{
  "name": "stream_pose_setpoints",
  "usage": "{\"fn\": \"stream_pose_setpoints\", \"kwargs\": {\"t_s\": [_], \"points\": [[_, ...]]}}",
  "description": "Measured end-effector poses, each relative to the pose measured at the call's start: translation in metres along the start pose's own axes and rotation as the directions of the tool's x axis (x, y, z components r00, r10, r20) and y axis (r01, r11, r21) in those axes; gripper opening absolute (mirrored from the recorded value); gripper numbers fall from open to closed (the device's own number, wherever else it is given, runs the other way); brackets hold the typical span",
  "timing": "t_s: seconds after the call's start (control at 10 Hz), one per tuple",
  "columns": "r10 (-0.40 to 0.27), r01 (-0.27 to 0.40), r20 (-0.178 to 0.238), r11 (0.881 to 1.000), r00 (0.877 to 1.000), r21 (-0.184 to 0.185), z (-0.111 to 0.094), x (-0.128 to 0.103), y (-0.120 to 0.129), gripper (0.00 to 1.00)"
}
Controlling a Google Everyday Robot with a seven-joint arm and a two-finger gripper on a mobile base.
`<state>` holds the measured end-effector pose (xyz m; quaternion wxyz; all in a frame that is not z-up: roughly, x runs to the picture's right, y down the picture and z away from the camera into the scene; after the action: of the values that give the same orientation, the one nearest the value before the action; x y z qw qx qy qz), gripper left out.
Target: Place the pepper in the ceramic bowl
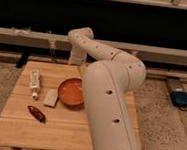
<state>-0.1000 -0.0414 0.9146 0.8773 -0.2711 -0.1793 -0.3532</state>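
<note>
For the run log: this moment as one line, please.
pepper: on table, front-left of ceramic bowl | bowl: no pepper in it | gripper: above table's far side, behind bowl, apart from pepper

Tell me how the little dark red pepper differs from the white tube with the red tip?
The dark red tapered pepper is dark all over; the white tube with a red tip is mostly white. The pepper lies slanted near the wooden table's front; the tube lies almost straight, farther back. The tube looks longer than the pepper. Both lie flat on it, left of the orange-brown bowl. The gripper hangs beyond the bowl, touching neither.
</note>
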Motion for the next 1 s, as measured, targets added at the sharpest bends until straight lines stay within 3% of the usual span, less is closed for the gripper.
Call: {"fn": "stream_pose_setpoints", "kwargs": {"t_s": [0.3,0.6,0.8,1.0], "points": [[-0.004,0.004,-0.004,1.000,1.000,0.000,0.000,0.000,0.000,0.80],[-0.143,0.143,-0.011,0.989,0.990,0.029,-0.011,-0.029,-0.006,0.80],[-0.267,0.267,-0.006,0.963,0.964,0.037,-0.017,-0.069,-0.006,0.80],[-0.392,0.391,0.015,0.920,0.920,0.028,-0.015,-0.111,-0.006,0.80]]}}
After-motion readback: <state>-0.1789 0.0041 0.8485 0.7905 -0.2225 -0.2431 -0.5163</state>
